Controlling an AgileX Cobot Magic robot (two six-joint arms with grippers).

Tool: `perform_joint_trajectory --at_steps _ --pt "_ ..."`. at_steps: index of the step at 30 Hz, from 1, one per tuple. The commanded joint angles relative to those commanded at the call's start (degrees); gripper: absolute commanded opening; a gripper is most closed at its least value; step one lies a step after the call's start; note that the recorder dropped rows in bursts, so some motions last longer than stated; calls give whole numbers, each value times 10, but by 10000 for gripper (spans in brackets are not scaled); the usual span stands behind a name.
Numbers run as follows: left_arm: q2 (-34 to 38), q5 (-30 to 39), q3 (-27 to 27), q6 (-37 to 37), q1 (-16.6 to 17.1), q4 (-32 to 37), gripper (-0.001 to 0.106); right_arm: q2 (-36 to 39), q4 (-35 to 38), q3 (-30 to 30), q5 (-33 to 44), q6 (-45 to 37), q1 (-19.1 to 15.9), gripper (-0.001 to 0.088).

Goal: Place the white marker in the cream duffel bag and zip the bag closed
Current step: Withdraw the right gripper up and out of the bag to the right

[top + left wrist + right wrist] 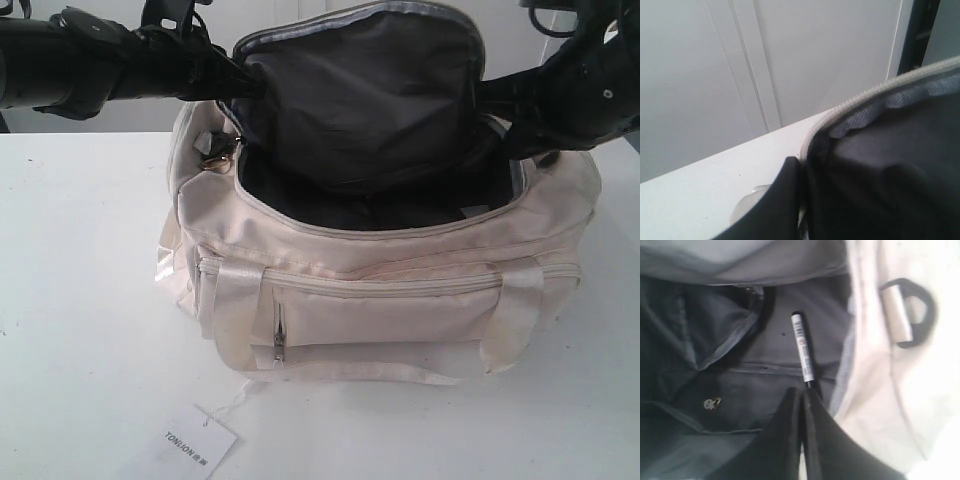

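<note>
Right tool [802,395], pinched wedge, beside slim white marker [802,347] in bag [870,390].

Bag [400,290] mouth gaped wide, flap [360,90] stood upright behind it, right arm [570,80] filled its right end, left arm [100,60] crossed its left corner, paper tag [198,442] lay on table [80,320] in front.

Duffel bag [400,262]: matt cream woven cloth; lining [370,90], dull grey fabric; handle straps [232,300], glossy satin. Zip pull [279,345]: metal. Tag [200,442]: white paper. Marker [802,347]: smooth plastic. Bench [80,330]: smooth, matt white.
</note>
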Motion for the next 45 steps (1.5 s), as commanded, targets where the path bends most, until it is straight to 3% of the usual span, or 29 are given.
perform_joint_trajectory --at_steps 15,20,31,45 --pt "0 0 0 0 0 0 0 0 -1 0 20 -7 -80 0" --pt "0 0 0 0 0 0 0 -5 -2 2 5 -7 -80 0" --pt "0 0 0 0 0 0 0 -114 -13 140 -174 -48 -80 0" --pt "0 0 0 0 0 0 0 -120 -13 143 -186 -48 -80 0"
